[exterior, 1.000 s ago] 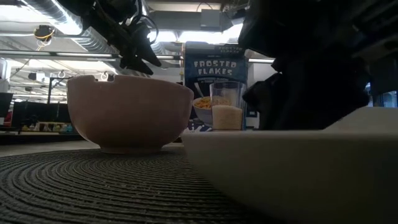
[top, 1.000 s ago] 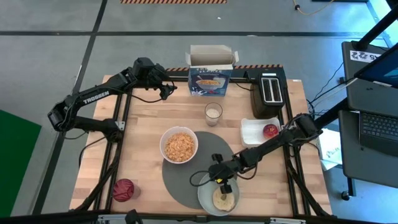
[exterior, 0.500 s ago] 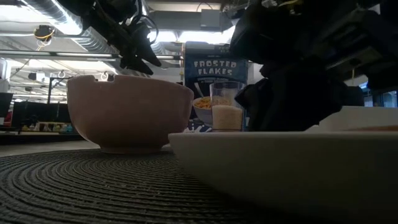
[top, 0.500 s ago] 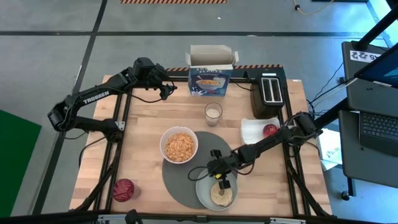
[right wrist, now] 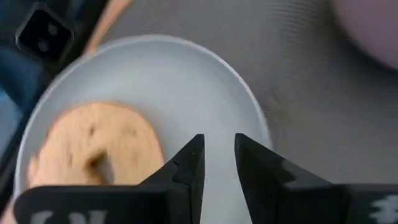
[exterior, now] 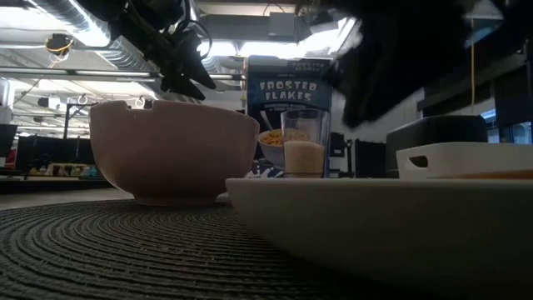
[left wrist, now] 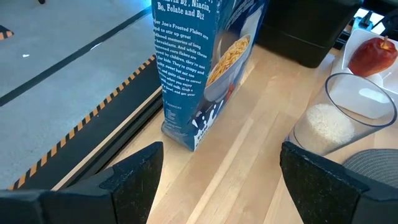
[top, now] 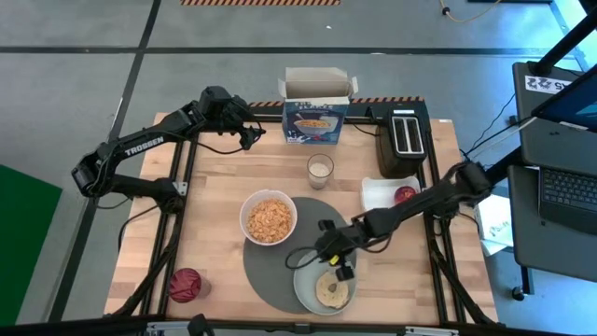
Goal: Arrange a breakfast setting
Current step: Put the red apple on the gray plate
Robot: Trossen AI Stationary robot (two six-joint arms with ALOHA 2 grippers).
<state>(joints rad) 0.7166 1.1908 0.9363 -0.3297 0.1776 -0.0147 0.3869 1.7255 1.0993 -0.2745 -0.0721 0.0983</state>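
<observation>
Right gripper [top: 333, 262] is pulling up and back off the plate [top: 311, 273] compared with a second ago, when it was down over the rim; plate itself has slid in toward the mat [top: 268, 277]. Fingers [right wrist: 186, 168] are hanging nearly shut with a thin gap and nothing between them, so it looks like a release, not a carry.

Directly under that gripper: pale-green plate with the bagel half [top: 332, 292] sitting on it, plate edge now overlapping the mat. Just beyond it, white bowl [top: 269, 217] full of cereal is sitting on the mat's far part. Farther out: glass of white grains [top: 320, 170], then cereal box [top: 315, 121], both off the mat.

Left gripper [top: 250, 133] is idling wide open and empty near the box, well apart from everything else.

Judging progress: roughly half done. Bowl and plate are placed. Still out: apple [top: 405, 196], lying on the white tray [top: 378, 197] next to the toaster [top: 404, 140], and probably the glass needs moving closer. Can't find the spoon in any view.
</observation>
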